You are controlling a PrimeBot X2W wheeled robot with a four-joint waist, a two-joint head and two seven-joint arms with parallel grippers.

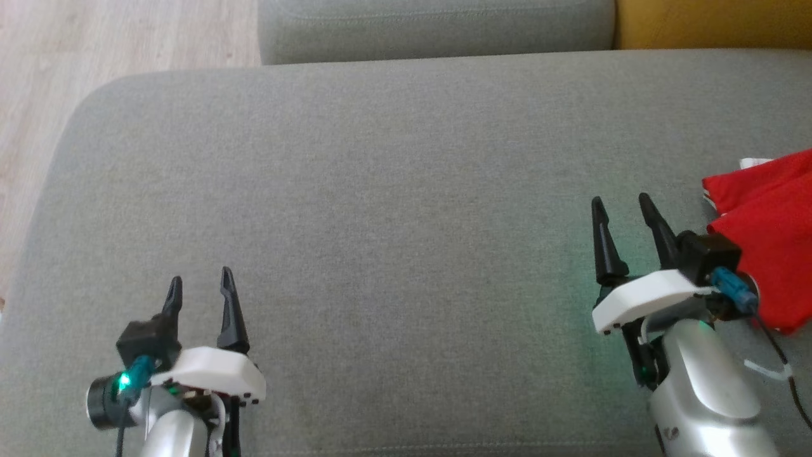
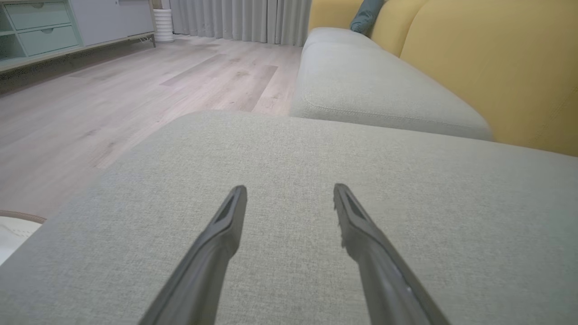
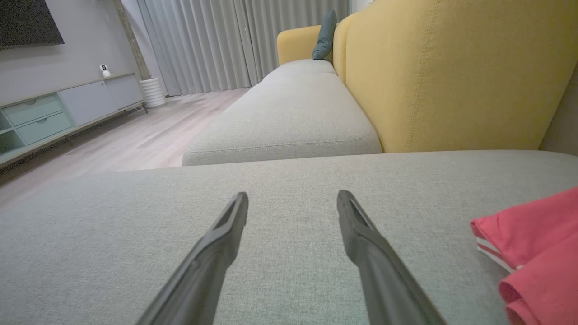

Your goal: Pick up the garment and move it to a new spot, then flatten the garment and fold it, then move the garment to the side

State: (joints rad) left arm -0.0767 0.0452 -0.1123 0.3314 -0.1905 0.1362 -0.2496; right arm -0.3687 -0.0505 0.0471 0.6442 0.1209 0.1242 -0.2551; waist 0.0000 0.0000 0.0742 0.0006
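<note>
The garment (image 1: 771, 231) is red with a white trim, folded and lying at the right edge of the grey sofa cushion (image 1: 393, 209); the right wrist view has it (image 3: 537, 253) at the lower right. My right gripper (image 1: 620, 202) stands open just to its left, with nothing between its fingers (image 3: 292, 195). Over the cushion's near left part my left gripper (image 1: 200, 279) is open and empty too, its fingers pointing across bare fabric (image 2: 290, 188).
A second grey seat cushion (image 1: 438, 28) adjoins at the back, with a yellow backrest (image 3: 451, 76) and a teal pillow (image 3: 326, 36). Wooden floor (image 1: 95, 51) lies beyond the cushion's left edge. A low cabinet (image 3: 67, 108) and curtains stand farther off.
</note>
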